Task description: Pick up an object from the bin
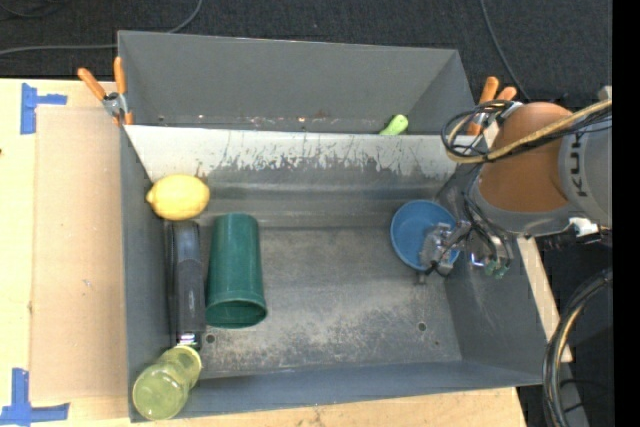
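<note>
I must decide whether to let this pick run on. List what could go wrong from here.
1. The pincer is at the edge of the blue bowl. A grip on that thin rim may slip, or tip the bowl instead of lifting it.
2. The bowl lies close to the bin's right wall, so the arm might scrape the wall on the way up.

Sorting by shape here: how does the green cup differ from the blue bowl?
The green cup is tall and lies on its side at the bin's left; the blue bowl is shallow and sits at the right, by the gripper. Both are plain, single-coloured containers.
</note>
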### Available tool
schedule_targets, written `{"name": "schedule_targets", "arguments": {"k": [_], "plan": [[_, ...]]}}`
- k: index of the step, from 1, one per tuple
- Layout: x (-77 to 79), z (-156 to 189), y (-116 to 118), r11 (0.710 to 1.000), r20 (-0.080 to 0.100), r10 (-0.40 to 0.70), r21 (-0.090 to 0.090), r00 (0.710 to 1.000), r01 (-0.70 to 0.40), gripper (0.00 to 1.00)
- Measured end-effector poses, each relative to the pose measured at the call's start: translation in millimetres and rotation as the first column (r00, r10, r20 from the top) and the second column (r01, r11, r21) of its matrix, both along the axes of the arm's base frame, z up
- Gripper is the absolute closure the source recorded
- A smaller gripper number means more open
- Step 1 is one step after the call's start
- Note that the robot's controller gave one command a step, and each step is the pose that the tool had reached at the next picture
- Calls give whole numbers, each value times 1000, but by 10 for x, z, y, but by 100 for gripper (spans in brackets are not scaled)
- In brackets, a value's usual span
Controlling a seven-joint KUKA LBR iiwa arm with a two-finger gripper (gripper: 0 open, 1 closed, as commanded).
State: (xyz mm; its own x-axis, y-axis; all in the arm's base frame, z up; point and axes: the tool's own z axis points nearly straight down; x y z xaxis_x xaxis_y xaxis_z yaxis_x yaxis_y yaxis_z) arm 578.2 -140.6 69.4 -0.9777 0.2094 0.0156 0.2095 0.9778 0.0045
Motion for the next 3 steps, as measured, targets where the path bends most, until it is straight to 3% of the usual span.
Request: {"name": "schedule_targets", "arguments": {"k": [2, 3], "plan": [[-132, 2, -112, 1000, -3, 4, 3, 1000, -4, 100], [-80, 0, -111, 1000, -2, 10, 4, 1000, -10, 100]]}}
